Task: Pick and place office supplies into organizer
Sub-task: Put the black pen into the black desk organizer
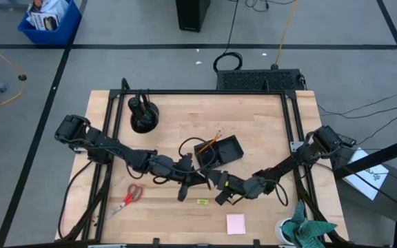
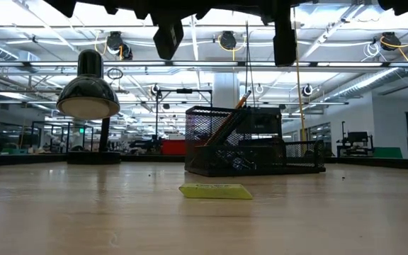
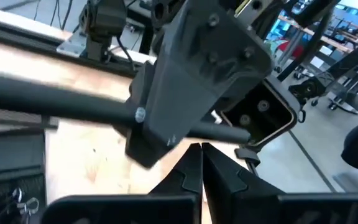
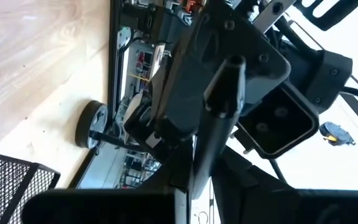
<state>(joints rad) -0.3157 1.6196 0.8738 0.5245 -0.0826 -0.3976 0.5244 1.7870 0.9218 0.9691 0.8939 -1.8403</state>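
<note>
- High view: the organizer [image 1: 227, 149], a black mesh tray, sits just to 1 o'clock of table centre, with an orange pencil [image 1: 214, 140] leaning out of its 10 o'clock corner.
- The left gripper [image 1: 185, 187] hangs at 7 o'clock of the organizer, and the left wrist view shows its fingers [image 3: 190, 176] pressed together, empty, near a dark pen-like rod [image 3: 55, 104], though blur makes the rod hard to name.
- The right gripper [image 1: 224, 194] hangs at 6 o'clock of the organizer, near the left one; its jaws are nearly closed, seemingly around that same rod.
- The yellow-green tag [image 1: 202, 201] lies between and below both grippers.
- The red-handled scissors [image 1: 128, 198] lie at 8 o'clock, the pink notepad [image 1: 236, 223] at 6 o'clock, both well apart from the organizer.
- A black desk lamp [image 1: 143, 114] stands at 10 o'clock.
</note>
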